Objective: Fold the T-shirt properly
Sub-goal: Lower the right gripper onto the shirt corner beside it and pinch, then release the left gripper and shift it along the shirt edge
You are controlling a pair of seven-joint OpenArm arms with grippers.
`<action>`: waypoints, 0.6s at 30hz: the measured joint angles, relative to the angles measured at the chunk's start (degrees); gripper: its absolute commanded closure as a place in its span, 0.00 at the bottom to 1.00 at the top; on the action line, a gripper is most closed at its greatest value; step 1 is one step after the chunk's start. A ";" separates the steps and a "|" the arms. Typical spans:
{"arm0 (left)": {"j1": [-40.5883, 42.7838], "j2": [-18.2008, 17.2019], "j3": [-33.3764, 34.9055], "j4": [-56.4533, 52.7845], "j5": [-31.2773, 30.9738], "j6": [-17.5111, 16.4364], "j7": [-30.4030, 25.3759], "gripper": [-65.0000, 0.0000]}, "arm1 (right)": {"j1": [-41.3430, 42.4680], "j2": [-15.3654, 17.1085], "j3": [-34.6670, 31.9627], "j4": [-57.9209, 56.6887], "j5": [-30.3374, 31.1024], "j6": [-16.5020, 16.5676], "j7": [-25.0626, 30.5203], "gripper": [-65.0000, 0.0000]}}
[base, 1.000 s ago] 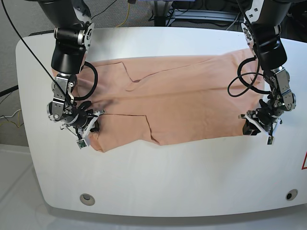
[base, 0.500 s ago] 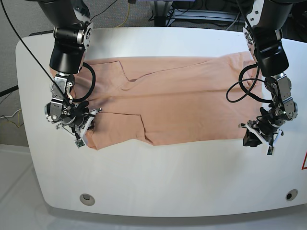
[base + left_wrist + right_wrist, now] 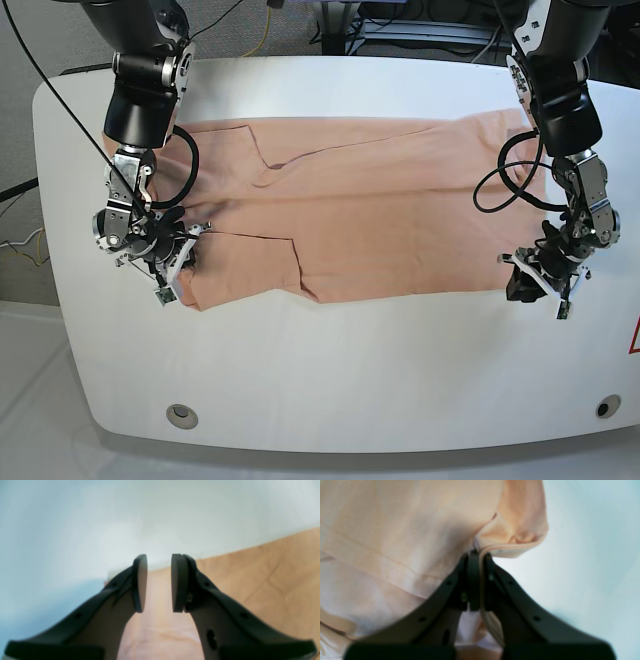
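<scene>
A: While the right gripper (image 3: 476,580) stays clamped on the hem of the T-shirt (image 3: 370,215), what is the left gripper (image 3: 158,582) doing?

B: Its jaws stand apart with nothing between them, just off the T-shirt's near corner.

A: How far along?

B: The T-shirt lies across the table (image 3: 330,380) with its near edge already turned over; the crosswise folds remain, I judge. Since a second ago the left gripper has stayed open and shifted a little, and the cloth has flattened.

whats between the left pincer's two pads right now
Nothing is gripped: in the left wrist view the left pincer stands open, with only white table and the T-shirt edge showing through the gap.
</scene>
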 measured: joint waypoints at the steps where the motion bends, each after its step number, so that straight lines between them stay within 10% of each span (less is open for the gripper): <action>1: 0.26 -0.04 0.00 -0.02 0.07 0.00 0.11 0.64 | -0.02 0.00 0.00 0.00 -0.02 0.00 0.00 1.00; 8: 0.81 -0.90 -6.14 -0.04 -0.42 -0.42 2.19 0.11 | -0.04 0.00 0.00 0.00 0.02 0.00 0.00 1.00; 18: 0.81 -1.46 -11.93 -0.07 -0.20 -0.81 7.98 0.31 | -0.04 -0.02 0.00 -0.02 0.04 0.00 0.02 1.00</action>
